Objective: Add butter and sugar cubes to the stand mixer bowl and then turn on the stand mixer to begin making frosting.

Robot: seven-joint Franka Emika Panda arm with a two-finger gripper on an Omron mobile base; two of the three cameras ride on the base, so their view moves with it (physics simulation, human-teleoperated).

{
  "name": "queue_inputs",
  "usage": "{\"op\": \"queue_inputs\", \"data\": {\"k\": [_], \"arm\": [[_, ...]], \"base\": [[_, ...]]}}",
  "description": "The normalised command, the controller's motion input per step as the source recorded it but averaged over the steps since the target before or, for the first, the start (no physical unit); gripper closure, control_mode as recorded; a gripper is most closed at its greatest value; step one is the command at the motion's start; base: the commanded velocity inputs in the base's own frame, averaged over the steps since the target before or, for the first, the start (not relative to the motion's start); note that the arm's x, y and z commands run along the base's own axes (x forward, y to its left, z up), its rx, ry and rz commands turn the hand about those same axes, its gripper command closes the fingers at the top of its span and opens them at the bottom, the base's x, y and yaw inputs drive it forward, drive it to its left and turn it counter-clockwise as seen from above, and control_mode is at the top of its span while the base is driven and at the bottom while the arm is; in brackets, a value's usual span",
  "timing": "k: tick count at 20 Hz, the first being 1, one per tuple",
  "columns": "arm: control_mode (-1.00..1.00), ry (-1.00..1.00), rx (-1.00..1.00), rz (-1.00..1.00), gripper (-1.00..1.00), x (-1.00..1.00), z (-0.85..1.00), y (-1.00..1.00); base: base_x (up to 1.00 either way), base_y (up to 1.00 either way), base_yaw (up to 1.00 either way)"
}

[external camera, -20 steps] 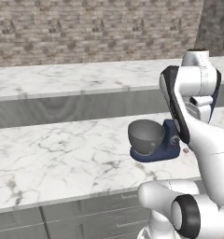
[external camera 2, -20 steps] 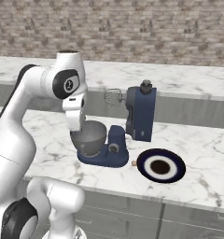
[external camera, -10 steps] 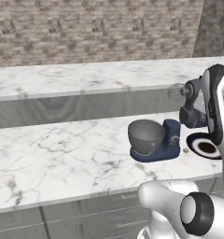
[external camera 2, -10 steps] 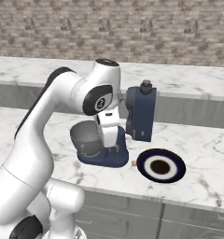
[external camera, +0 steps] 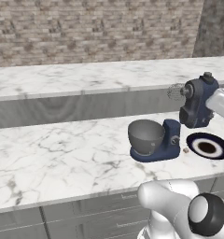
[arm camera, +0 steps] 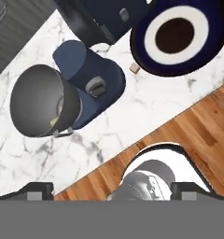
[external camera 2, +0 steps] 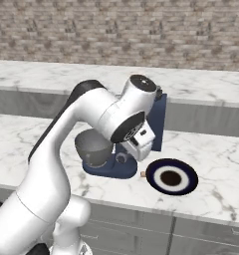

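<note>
Below the hand camera you have the stand mixer (arm camera: pixel 97 79), navy, on the white marble counter (arm camera: pixel 146 100), head tilted back with its wire whisk (external camera: pixel 175 91) raised clear of the base. Stand mixer bowl (arm camera: pixel 37 100): grey metal, seated on the mixer's flat base, to the left of the gripper's line of sight in the hand view; a small yellow piece and a pale piece lie inside against its near wall, too small for you to identify. Plate (arm camera: pixel 179 35): dark blue with a white ring and dark centre, just beside the mixer on the counter, upper right in the hand view. One small tan cube (arm camera: pixel 134 69) rests on the marble between the mixer base and the plate, touching neither. Gripper (arm camera: pixel 111 189): the two dark fingertips stand at the far left and far right of the hand view's bottom edge, so the fingers are spread wide and carry nothing. Changes against the earlier frames: the arm has swung from in front of the bowl across to the plate side, so in the left base view the mixer head and plate, previously covered by the arm, are now in plain sight; bowl, mixer and plate have kept their places.
</note>
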Motion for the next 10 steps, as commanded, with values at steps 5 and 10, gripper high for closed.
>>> {"op": "queue_inputs", "data": {"k": [5, 10], "arm": [[-1.00, -0.60, 0.00, 0.50, -1.00, -0.08, -0.30, 0.00], [-1.00, -0.50, -0.01, 0.44, -1.00, 0.00, -0.38, -0.11]], "base": [[0.00, 0.00, 0.00], [0.00, 0.00, 0.00]]}}
